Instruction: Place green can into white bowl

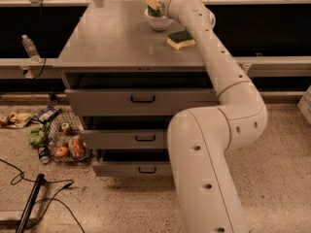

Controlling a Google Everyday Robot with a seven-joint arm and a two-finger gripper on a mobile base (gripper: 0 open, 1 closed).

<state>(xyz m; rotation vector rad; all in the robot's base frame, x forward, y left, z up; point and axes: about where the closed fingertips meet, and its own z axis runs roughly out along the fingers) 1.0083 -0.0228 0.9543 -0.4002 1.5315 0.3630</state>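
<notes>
The white bowl [159,23] stands at the far edge of the grey cabinet top [116,38]. The green can [156,8] is upright, with its lower end inside the bowl and its silver lid above the rim. My gripper [153,1] is at the end of the long white arm, directly over the bowl. Its tan fingers [151,2] are opening around the can's upper body.
A yellow and green sponge [181,39] lies on the top just right of the bowl. The cabinet has three partly open drawers [141,100]. Litter, small cans and an apple lie on the floor at the left [56,140]. A water bottle [30,47] stands on the left ledge.
</notes>
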